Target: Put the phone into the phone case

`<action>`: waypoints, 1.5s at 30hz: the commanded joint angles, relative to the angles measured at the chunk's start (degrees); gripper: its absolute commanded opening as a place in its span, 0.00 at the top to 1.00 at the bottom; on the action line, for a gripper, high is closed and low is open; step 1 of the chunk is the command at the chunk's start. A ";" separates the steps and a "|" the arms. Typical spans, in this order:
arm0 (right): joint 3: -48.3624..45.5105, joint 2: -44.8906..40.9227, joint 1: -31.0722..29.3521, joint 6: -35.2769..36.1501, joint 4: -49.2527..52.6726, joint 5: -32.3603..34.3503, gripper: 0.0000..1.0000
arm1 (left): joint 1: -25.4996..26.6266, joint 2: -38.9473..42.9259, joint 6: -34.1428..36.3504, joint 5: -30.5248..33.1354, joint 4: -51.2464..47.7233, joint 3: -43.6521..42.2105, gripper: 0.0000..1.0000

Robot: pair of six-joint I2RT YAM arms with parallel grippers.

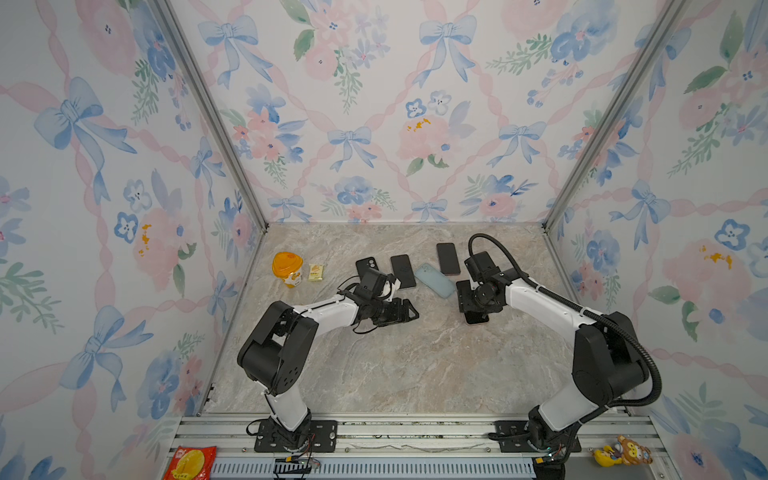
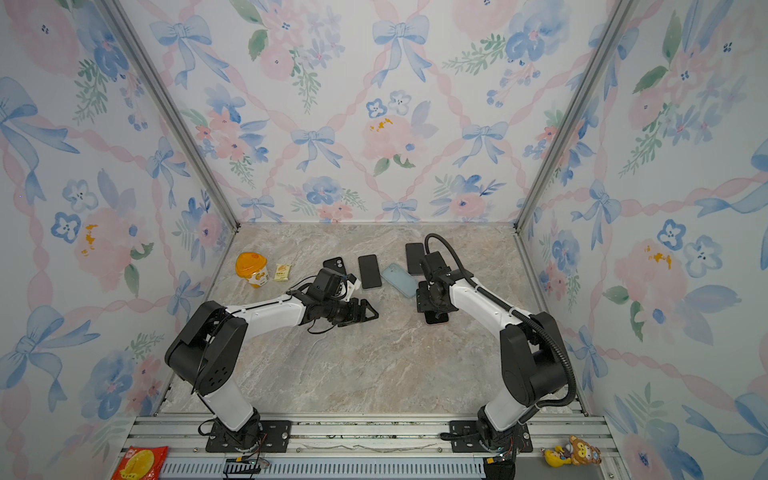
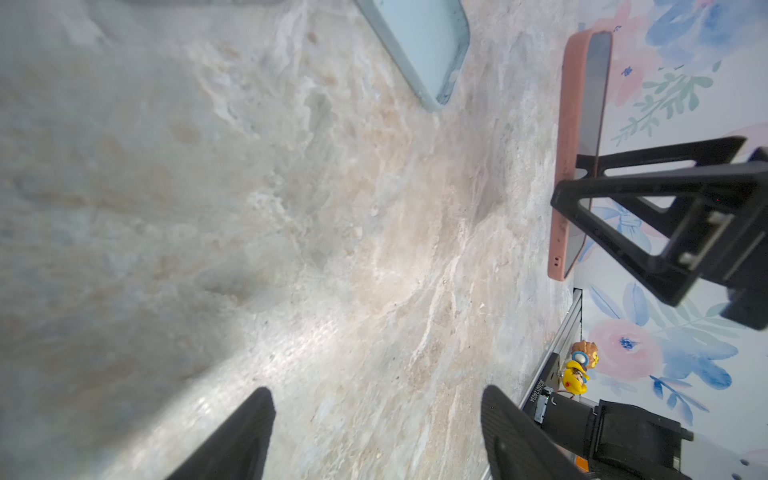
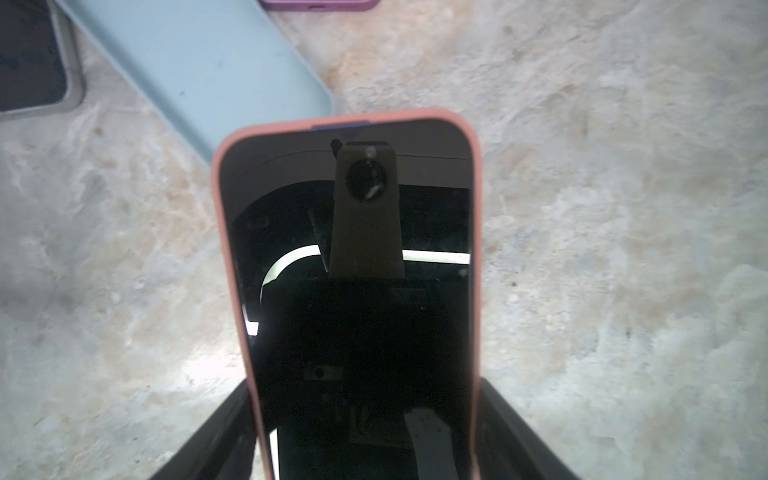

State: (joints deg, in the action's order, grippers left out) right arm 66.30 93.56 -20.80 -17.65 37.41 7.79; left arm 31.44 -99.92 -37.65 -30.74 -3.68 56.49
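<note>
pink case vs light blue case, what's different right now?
The pink case holds a phone, screen up; the light blue case looks empty. The pink case sits between the right gripper's fingers; the light blue case lies free on the table, no gripper on it. Both are plain, single-colour cases with rounded corners.

5 phones/cases [image 1: 403,270], 2 pkts [image 1: 316,272], cup [image 1: 286,268], toy [image 1: 622,455]

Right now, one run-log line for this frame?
left gripper: open, empty | right gripper: shut on pink-cased phone | light blue case: empty, on table
</note>
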 commanded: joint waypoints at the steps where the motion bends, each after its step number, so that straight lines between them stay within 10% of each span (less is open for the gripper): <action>1: 4.15 3.43 4.66 2.91 0.11 -1.63 0.34 | 0.46 -2.90 1.75 -2.28 -0.53 3.49 0.21; 17: 13.62 18.17 15.93 9.30 0.87 -5.42 0.34 | -0.36 -6.83 1.72 -6.51 -0.50 7.38 0.22; 45: 11.17 18.94 15.88 9.74 -0.22 -5.38 0.15 | -0.42 -6.68 2.22 -6.63 -0.49 6.39 0.22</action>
State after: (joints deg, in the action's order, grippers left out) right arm 77.87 112.53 -4.56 -8.29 37.10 2.15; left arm 31.44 -105.86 -36.99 -36.56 -3.53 63.26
